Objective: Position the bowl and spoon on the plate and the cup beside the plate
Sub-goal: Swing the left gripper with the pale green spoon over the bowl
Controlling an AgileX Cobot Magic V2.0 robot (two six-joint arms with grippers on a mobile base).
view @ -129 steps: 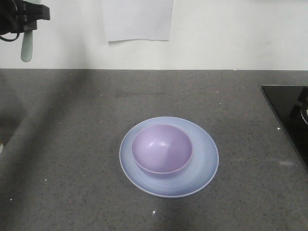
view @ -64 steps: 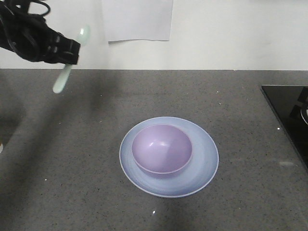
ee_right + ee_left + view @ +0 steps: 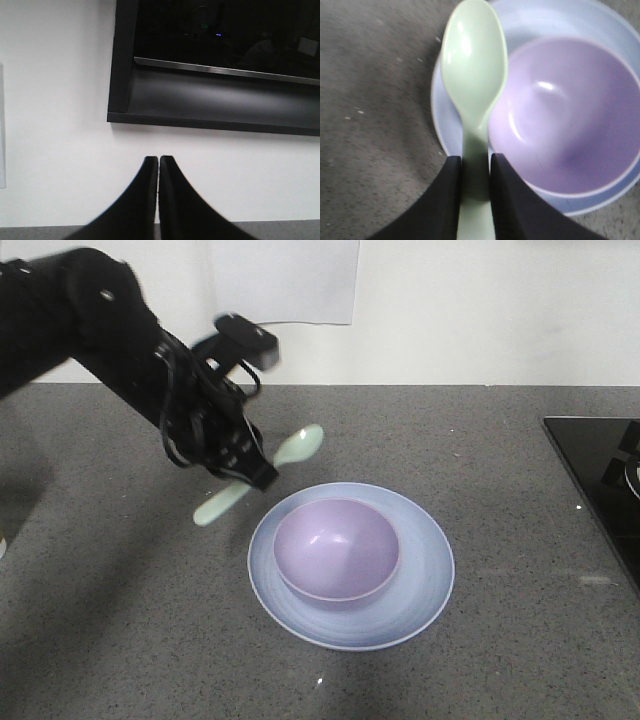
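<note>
Spoon (image 3: 298, 447) of pale mint-green plastic is in the air, above the grey countertop (image 3: 500, 440) and just beside the left edge of the plate (image 3: 425, 570). It lies almost flat and a little tilted, with its scoop end higher and pointing to the right, and its handle end lower and pointing to the left. The left gripper (image 3: 258, 475) is clenched on the handle. In the left wrist view the 2 black fingers (image 3: 442, 200) press the handle from both sides, and the scoop of the spoon (image 3: 474, 70) hangs over the rim of the plate (image 3: 555, 20), next to the bowl (image 3: 570, 120). The spoon touches neither the plate nor the bowl.

The lavender bowl (image 3: 337, 548) stands upright on the pale blue plate, a little toward the plate's left side, and its hollow has nothing in it. The plate lies flat on the countertop, near the middle of the front view.

The right gripper (image 3: 159, 165) shows only in its own wrist view. Its 2 fingers are pressed together with nothing between them, and it faces a white wall and a black framed panel (image 3: 215, 65).

Behind the countertop there is a white wall (image 3: 480, 310) with a white paper sheet (image 3: 285, 280) on it. A black cooktop (image 3: 600, 470) is at the right edge of the countertop, well apart from the plate.
</note>
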